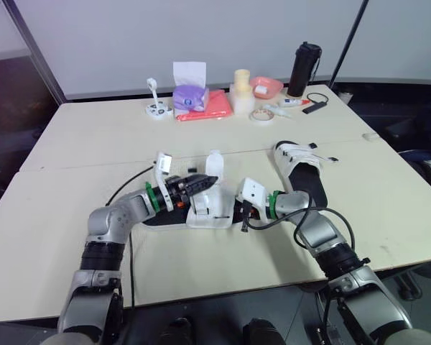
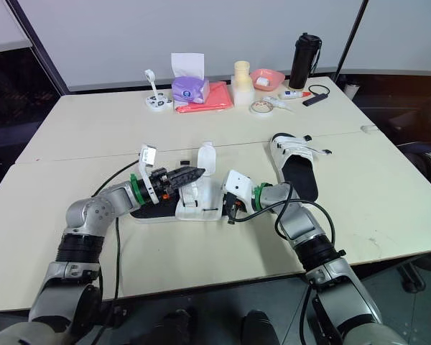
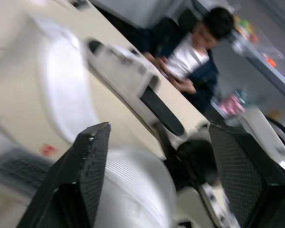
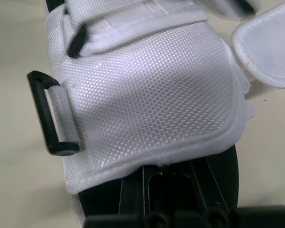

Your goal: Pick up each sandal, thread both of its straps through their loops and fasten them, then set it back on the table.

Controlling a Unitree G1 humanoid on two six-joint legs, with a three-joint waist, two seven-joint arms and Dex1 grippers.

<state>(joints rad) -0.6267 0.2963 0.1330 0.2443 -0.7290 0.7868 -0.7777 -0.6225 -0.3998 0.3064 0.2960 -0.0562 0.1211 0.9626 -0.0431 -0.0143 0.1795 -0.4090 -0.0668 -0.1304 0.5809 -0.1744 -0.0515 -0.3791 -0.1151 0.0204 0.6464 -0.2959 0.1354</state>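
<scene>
Head views: the near sandal (image 1: 205,210) lies on the table (image 1: 72,151) between the two arms. One white strap (image 1: 215,163) stands up loose, so I judge this sandal unfinished. The second sandal (image 1: 299,172) rests to the right and farther off; whether its straps are fastened I cannot tell. The left gripper (image 1: 200,181) hovers over the near sandal, and the right gripper (image 1: 238,213) sits at its right end. Bare table lies to the left and toward the near edge. A tissue box (image 1: 189,95) and a bottle (image 1: 303,69) stand well apart at the far edge

Left wrist view: the fingers (image 3: 88,171) are spread wide, with white webbing (image 3: 137,190) between them, not pinched

Right wrist view: the black loop (image 4: 43,114) is empty, nothing threaded; this gripper's hold I cannot tell
</scene>
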